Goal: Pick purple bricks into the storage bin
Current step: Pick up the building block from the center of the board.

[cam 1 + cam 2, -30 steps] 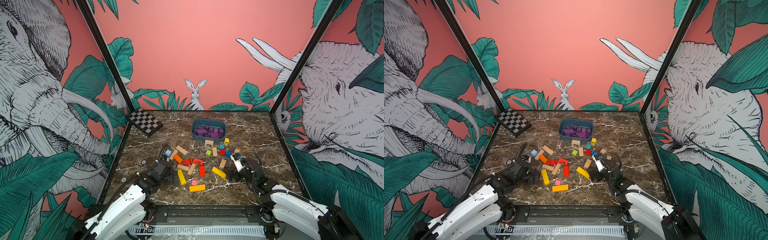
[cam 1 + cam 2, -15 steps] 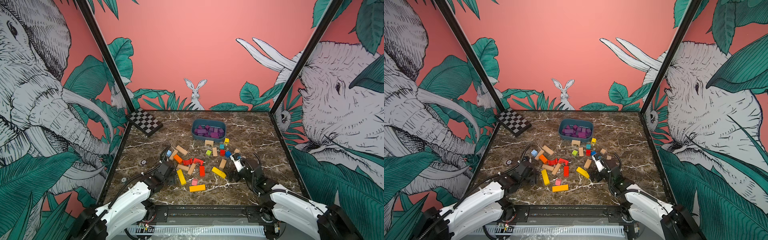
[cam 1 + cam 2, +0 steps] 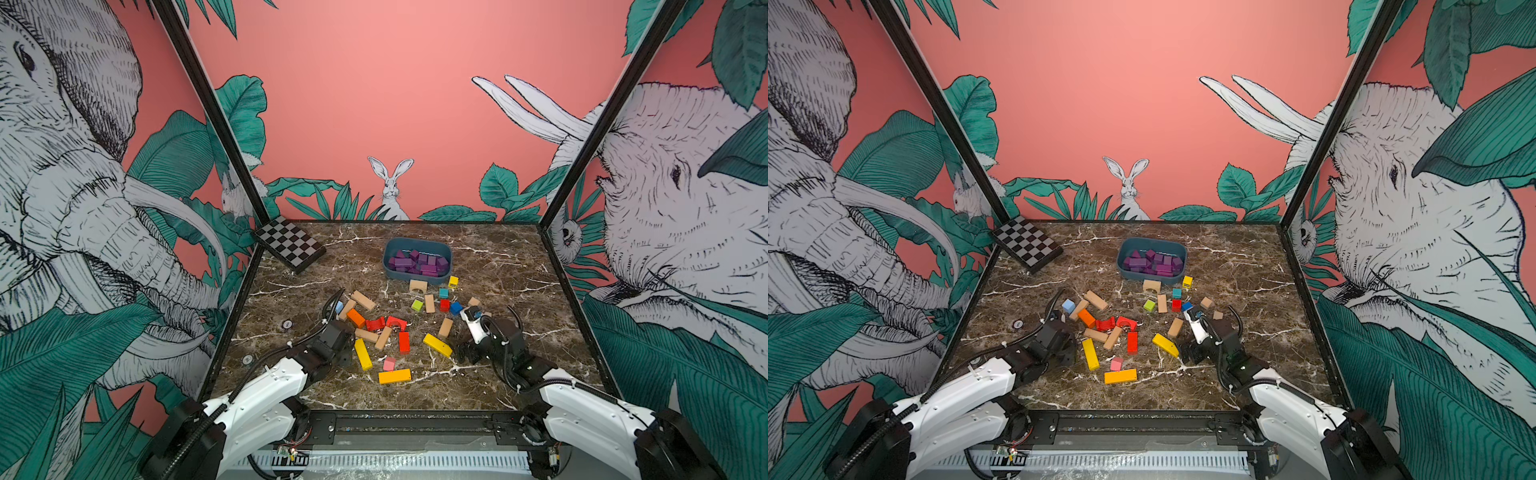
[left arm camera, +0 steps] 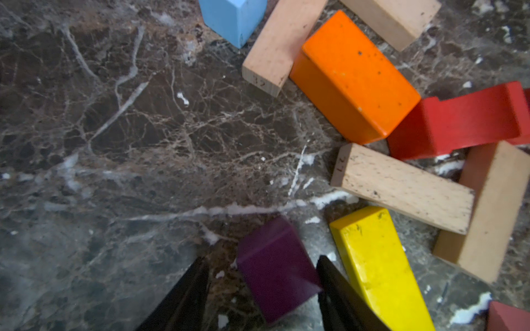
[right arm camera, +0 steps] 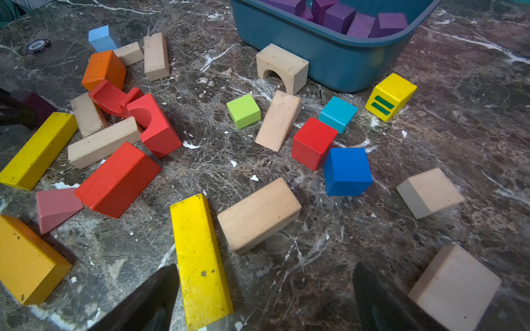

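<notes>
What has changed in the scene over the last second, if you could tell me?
The left gripper moved forward and inward, towards the loose blocks. It now straddles a purple brick lying on the table, with a gap still showing at one finger, so it has no grip yet. Nothing was let go. The right gripper stayed open and in place, and the storage bin and the blocks did not shift.

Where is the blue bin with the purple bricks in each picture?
Top view: storage bin at the far middle of the table.
Top view: storage bin in the same far-middle spot.
Left wrist: not in it.
Right wrist: partly in view, just behind the tan arch block.
Shared landmark: the orange block, seen in all four.
</notes>
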